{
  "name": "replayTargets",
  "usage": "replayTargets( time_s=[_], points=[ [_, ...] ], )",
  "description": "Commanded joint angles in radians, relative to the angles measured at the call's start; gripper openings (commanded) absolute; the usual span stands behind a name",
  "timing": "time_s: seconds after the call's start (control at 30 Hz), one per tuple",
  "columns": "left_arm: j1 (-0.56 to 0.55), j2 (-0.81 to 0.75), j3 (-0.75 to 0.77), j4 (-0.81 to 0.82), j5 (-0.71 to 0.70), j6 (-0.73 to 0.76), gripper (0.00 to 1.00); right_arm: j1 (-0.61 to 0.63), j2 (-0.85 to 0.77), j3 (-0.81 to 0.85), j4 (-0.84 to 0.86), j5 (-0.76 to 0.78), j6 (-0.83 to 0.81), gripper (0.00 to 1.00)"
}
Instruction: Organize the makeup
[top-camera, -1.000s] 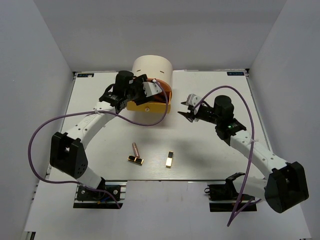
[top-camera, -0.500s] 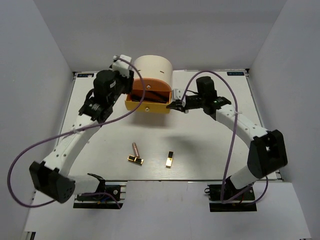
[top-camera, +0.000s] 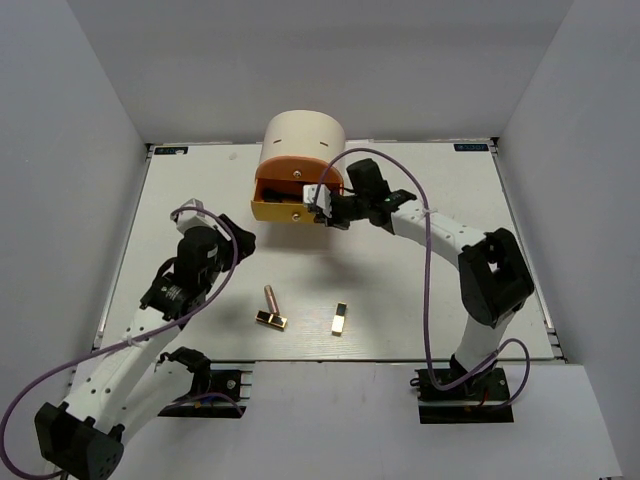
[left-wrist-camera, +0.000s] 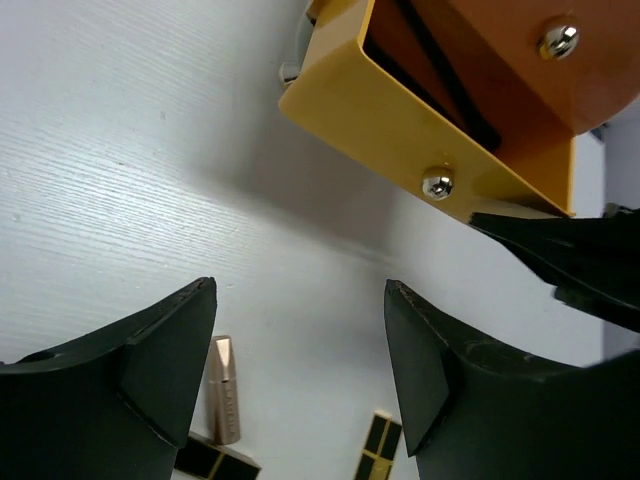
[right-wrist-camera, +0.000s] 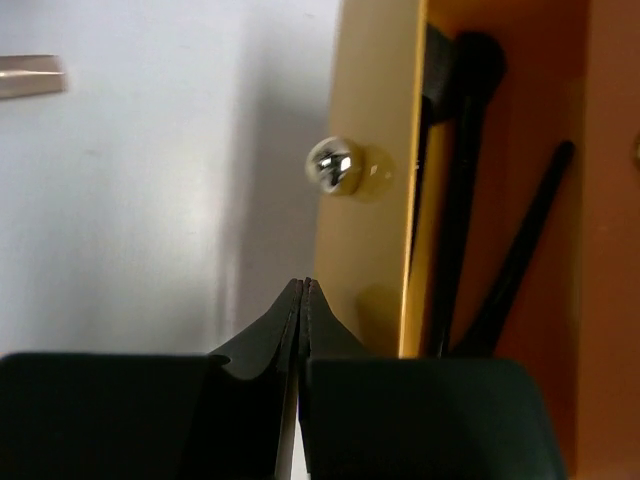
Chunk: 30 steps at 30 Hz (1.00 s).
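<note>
Black brushes (right-wrist-camera: 470, 200) lie in the yellow drawer (right-wrist-camera: 365, 150) just beyond the closed, empty fingertips of the right gripper (right-wrist-camera: 303, 290) — the left gripper (left-wrist-camera: 300, 295) gapes wide, holding nothing, copper lipstick (left-wrist-camera: 225, 400) beside one finger.

closed pincer (right-wrist-camera: 303, 292), yellow drawer (right-wrist-camera: 366, 110), black brushes (right-wrist-camera: 459, 200) inside

right arm (top-camera: 430, 225) crowding the drawer (top-camera: 272, 212) front, free table (top-camera: 180, 180) to its left
</note>
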Motion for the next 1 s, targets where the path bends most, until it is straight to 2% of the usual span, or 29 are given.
replayTargets(
  time_s=[0.0,0.03,0.2,0.6,0.87,0.97],
  points=[
    [0.0,-0.033,-0.002,0.012,-0.033,-0.126,0.78,0.028,0.02,0.01,0.183,0.237,0.12,0.0],
    [0.0,-0.031,-0.001,0.007,-0.034,-0.131,0.78,0.034,0.026,0.013,0.242,0.271,0.134,0.0],
    [0.0,0.004,0.004,0.006,-0.025,-0.137,0.79,0.058,0.08,0.053,0.306,0.377,0.165,0.0],
    [0.0,0.015,-0.036,0.041,0.007,-0.194,0.79,0.071,0.155,0.123,0.396,0.481,0.176,0.0],
    [0.0,0.018,-0.088,0.131,0.059,-0.243,0.79,0.065,0.158,0.125,0.408,0.484,0.174,0.0],
    [0.0,0.042,-0.099,0.199,0.094,-0.247,0.79,0.056,0.149,0.145,0.364,0.419,0.171,0.0]
  ],
)
